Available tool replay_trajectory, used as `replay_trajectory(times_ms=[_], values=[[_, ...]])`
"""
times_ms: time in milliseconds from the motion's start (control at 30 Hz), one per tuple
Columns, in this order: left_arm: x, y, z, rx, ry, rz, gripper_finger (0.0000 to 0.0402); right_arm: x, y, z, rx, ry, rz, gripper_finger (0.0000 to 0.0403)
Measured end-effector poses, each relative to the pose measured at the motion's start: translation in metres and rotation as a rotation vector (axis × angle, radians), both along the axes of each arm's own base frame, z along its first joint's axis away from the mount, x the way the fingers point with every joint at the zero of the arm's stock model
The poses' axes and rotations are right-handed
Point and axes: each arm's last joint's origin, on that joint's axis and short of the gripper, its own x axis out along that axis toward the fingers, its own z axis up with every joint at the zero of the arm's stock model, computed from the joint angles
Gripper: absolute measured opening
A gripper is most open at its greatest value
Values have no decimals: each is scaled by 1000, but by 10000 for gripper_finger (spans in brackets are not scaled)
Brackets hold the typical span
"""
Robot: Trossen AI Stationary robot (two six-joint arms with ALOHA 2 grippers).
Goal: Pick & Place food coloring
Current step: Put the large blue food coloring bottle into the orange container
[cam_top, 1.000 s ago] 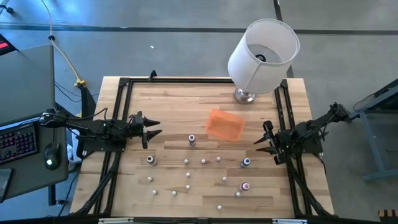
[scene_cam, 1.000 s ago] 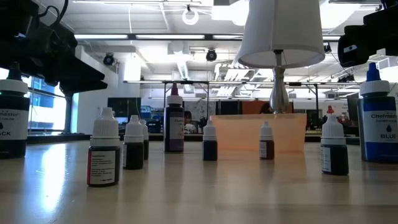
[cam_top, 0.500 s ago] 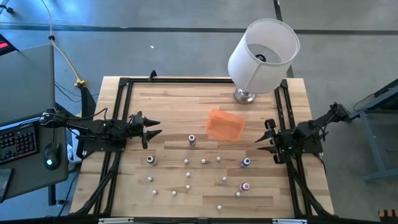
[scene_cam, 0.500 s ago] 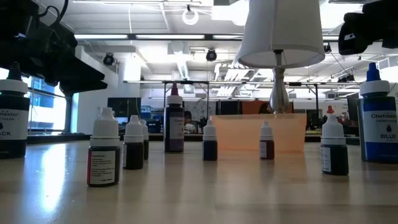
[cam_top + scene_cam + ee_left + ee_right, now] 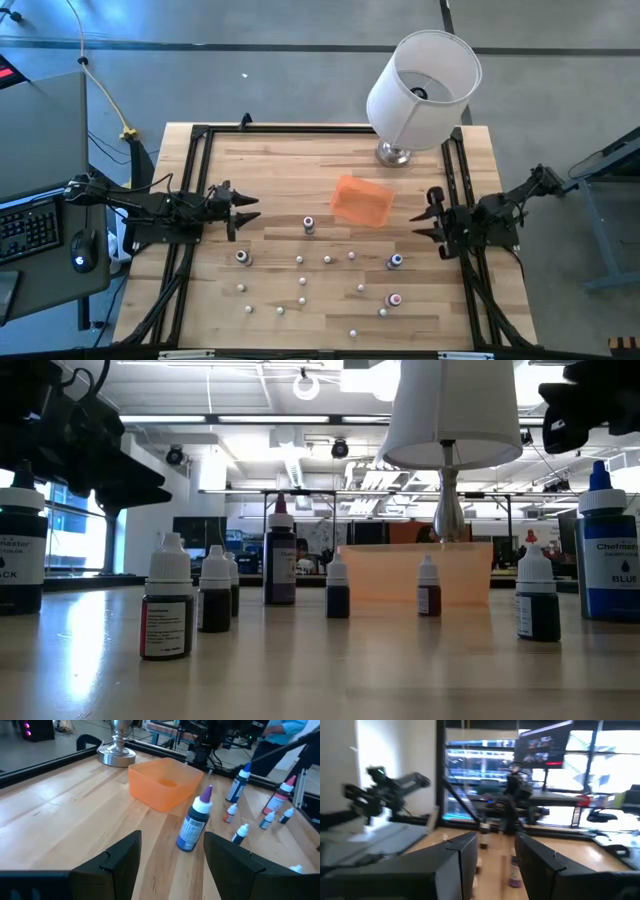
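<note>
**Crowded bottles, both arms empty**

Because the food coloring bottles (image 5: pixel 300 285) stand scattered close together over the near half of the desk (image 5: pixel 280 165), the likeliest trouble is, in my judgement, a knock-on tip. An end effector coming down on one small bottle could brush its neighbour, and these narrow, top-heavy shapes would fall and roll easily. The taller purple-capped bottle (image 5: pixel 195 821) stands just beside the orange tray (image 5: pixel 361 201), so a careless reach toward the tray could topple it. The lamp (image 5: pixel 421 85) at the far edge stands clear of the route toward the tray on the right side.

The left end effector (image 5: pixel 243 209) hangs at the left edge of the desk, well apart from any bottle. Its fingers are partly open, as the left wrist view shows, with nothing between them and nothing touched. The right end effector (image 5: pixel 431 222) hovers at the right edge, near the blue-capped bottle (image 5: pixel 396 262) but clear of it. Its fingers are parted too, and it holds nothing.

No bottle lies in the tray yet; all stand upright on the desk.
</note>
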Motion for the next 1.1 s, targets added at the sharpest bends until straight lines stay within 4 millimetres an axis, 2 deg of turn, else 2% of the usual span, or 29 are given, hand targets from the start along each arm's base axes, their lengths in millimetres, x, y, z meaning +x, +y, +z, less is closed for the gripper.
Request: replay_trajectory(times_ms=[267,567,833,1100], values=[[0,1,2,-15,-22,27,214,11,8,4,30,-16,84,123],[0,2,2,-30,-29,74,214,31,23,-18,41,194,221,123],[0,2,2,-29,-29,78,214,40,27,-32,6,292,189,123],[0,2,2,-32,-29,79,214,44,30,-46,-44,395,230,123]])
